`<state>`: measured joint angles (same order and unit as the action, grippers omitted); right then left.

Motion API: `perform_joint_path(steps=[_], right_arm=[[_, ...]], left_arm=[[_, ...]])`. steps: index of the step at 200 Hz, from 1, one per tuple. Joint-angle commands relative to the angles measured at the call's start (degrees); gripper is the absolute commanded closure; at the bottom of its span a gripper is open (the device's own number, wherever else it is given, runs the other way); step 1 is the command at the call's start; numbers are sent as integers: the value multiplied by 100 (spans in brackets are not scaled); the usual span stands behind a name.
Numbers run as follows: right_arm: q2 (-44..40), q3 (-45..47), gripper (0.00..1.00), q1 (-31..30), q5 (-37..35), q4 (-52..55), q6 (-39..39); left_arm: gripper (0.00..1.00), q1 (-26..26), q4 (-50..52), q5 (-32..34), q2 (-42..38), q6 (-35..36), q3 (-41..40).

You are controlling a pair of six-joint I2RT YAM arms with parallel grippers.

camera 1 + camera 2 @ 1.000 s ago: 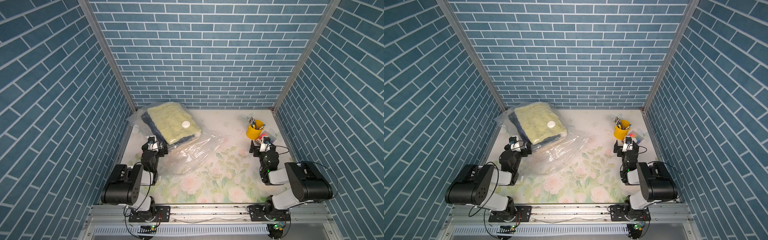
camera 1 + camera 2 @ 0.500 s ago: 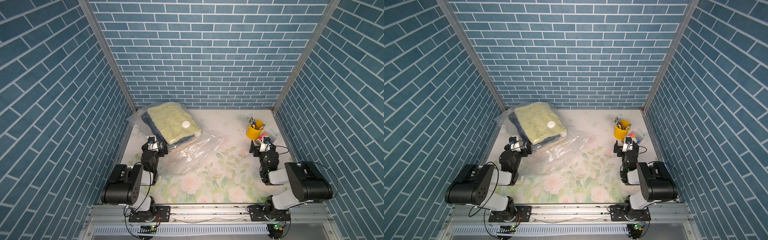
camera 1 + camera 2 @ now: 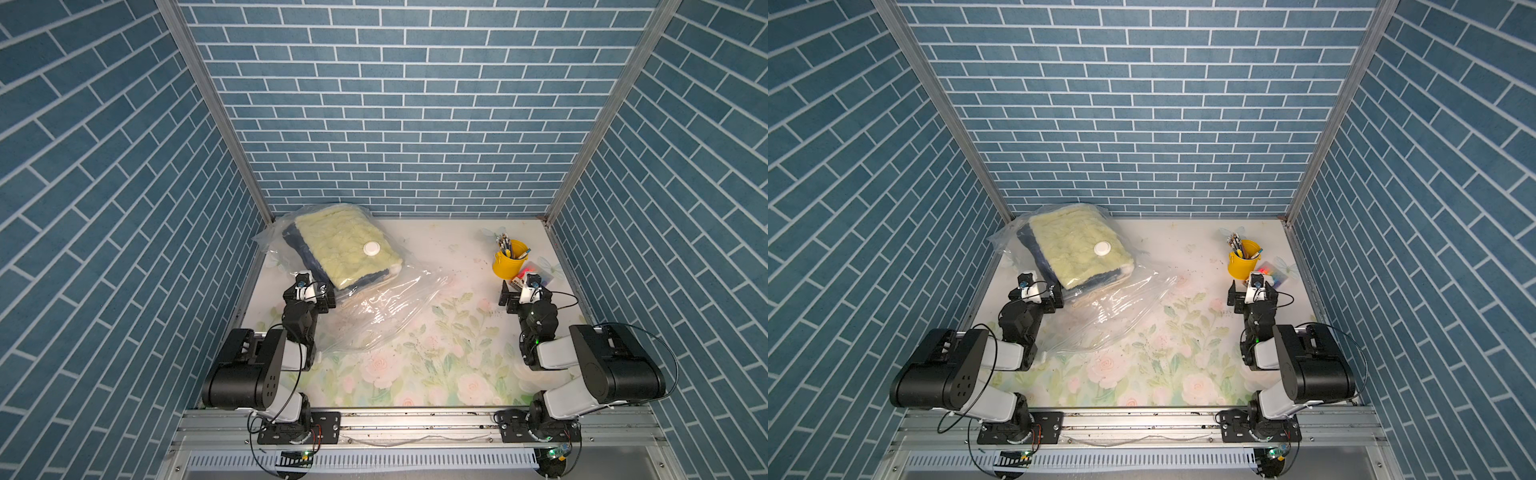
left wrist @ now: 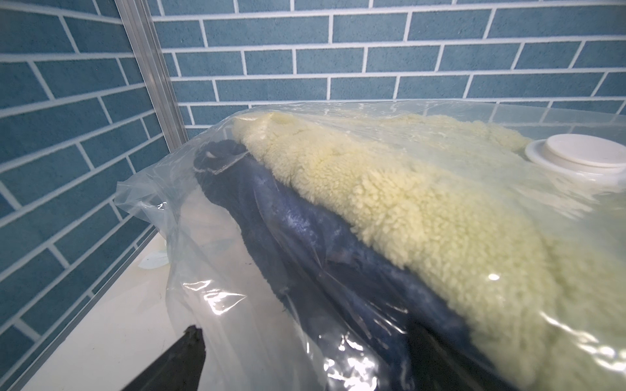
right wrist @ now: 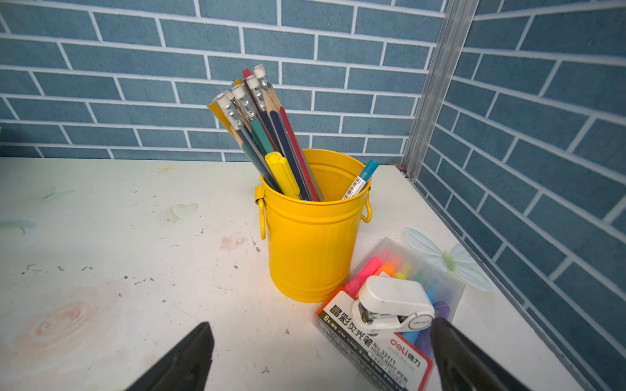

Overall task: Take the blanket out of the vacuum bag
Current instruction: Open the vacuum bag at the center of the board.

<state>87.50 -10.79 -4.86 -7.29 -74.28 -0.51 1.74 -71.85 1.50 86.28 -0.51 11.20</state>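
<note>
Nothing of the job looks done yet; the blanket [image 3: 345,245], fluffy yellow on top and dark blue below, is all inside the vacuum bag [image 3: 386,309]; the bag lies on the table [image 3: 436,257] by the far corner on the left arm's side, its full end near the back wall and its flat empty end reaching toward the middle; a round white valve cap [image 3: 372,248] sits on top; I cannot tell if the bag's mouth is open; what is left, I think, is to hold the bag and pull the blanket all the way out; the left gripper [image 3: 311,296] has its jaws spread wide, holds nothing, and sits right by the bag's side; the right gripper [image 3: 524,297] is wide and empty too, well apart from the bag; in front of it a yellow bucket [image 5: 311,237] stands full of pencils [image 5: 257,118] and pens; just beside it a clear box of highlighters [image 5: 372,342] has a small white stapler [image 5: 393,304] on top.
</note>
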Motion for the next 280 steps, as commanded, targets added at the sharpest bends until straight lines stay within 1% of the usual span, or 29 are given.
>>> perform_joint_path(steps=[1,13,30,48,68,76,85,95,104,114,122,131,142,147,161,170,180,185,196,201,209,215,221,227,238,247,255,260,280], right_arm=[[53,-74,1,28,-49,-207,-151],[32,-36,1,16,-141,-282,-166],[-147,-85,1,-65,-584,-102,-119],[-406,-586,1,-243,-982,985,-198],[-523,-1460,1,-662,-1358,2593,-372],[-522,-1832,1,-708,-1228,3286,-150],[-562,-2108,1,-707,-855,3731,167],[-730,-2155,1,-700,-495,3817,447],[-965,-2030,1,-700,-252,3666,648],[-1332,-1777,1,-696,-177,3339,938],[-1626,-1557,1,-692,-371,3185,1477],[-1894,-1316,1,-648,-487,3006,2161],[-2115,-1104,1,-518,-313,2972,2717],[-2164,-1077,0,-428,-124,3006,2953],[-2035,-1226,0,-357,298,3201,3110],[-1856,-1373,9,-362,749,3318,3127],[-1568,-1561,25,-359,1312,3334,3123],[-1422,-1668,33,-366,1551,3385,3174],[-1138,-1841,51,-366,1978,3484,3439],[-1022,-1862,60,-370,2189,3414,3597],[-838,-1859,75,-390,2611,3120,3865],[-727,-1858,81,-422,2852,2913,4095],[-616,-1844,81,-476,3007,2752,4324],[-538,-1840,77,-573,3119,2589,4493],[-451,-1864,69,-840,3181,2400,4633],[-416,-1940,65,-1063,3147,2442,4657],[-393,-2000,62,-1265,3167,2468,4678],[-384,-2023,60,-1375,3187,2459,4714],[-498,-1963,54,-1630,3287,2403,4859]], left_arm=[[0,-51,121,273,-46,-75,214],[0,-51,766,477,-419,-131,417],[0,-42,1970,772,-1156,-277,885],[0,-35,3014,1088,-1992,-617,1293],[1,-36,4267,1597,-2676,-1591,1774],[1,-36,4795,1640,-2858,-1895,2038],[1,-42,5134,1440,-3015,-2075,2188],[0,-42,5168,1034,-3180,-2200,2151],[1,-40,5232,919,-3346,-2684,2062],[1,-42,5616,1249,-3547,-3669,1989],[0,-42,5911,1608,-3723,-4398,1881],[1,-51,5946,1754,-3931,-4817,1629],[1,-51,5998,1929,-4211,-5298,1353],[0,-51,5844,1952,-4347,-5414,1205],[2,-51,5002,1582,-4704,-5283,690],[10,-51,4668,1247,-4869,-5250,484],[20,-49,4732,842,-4925,-5102,506],[25,-42,4999,681,-4895,-4982,629],[28,-25,5740,306,-4730,-4666,1030],[33,3,6102,161,-4614,-4479,1210],[40,101,6714,109,-4429,-4256,1501],[42,205,7106,149,-4300,-4126,1680],[44,360,7416,228,-4195,-3971,1786],[44,591,7696,417,-4104,-3854,1967],[42,1170,7984,970,-3978,-3781,2123],[39,1695,8128,1495,-3841,-3724,2202],[36,2035,8288,1965,-3688,-3763,2294],[33,2146,8377,2168,-3592,-3843,2354],[24,2157,8534,2583,-3375,-4265,2435]])
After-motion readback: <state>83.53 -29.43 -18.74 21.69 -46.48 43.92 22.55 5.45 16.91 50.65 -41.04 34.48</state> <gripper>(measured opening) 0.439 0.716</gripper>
